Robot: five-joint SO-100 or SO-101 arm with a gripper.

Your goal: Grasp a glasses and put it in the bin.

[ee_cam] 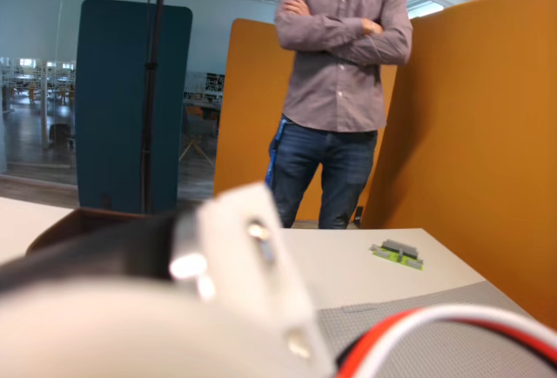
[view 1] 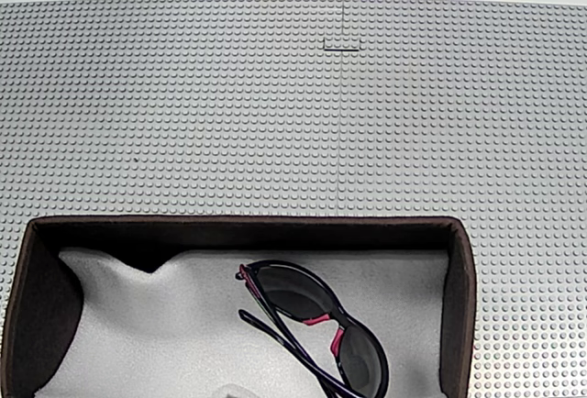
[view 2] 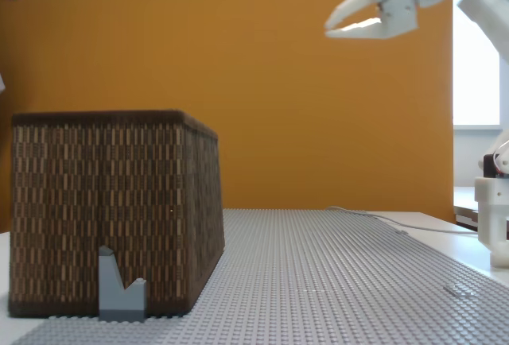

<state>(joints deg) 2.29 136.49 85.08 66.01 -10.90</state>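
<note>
The black wraparound sunglasses with dark lenses and red-pink accents lie inside the large dark-brown rectangular bin, on its lumpy white foam lining, toward the right half in a fixed view; their lower end and the bin's near side are cut off by the frame edge. In a fixed view from the side, the bin's woven wall hides its contents. The white claw hangs high above the grey studded tabletop, well apart from the bin, its fingers closed and empty. A blurred white arm part blocks the lower wrist view.
</note>
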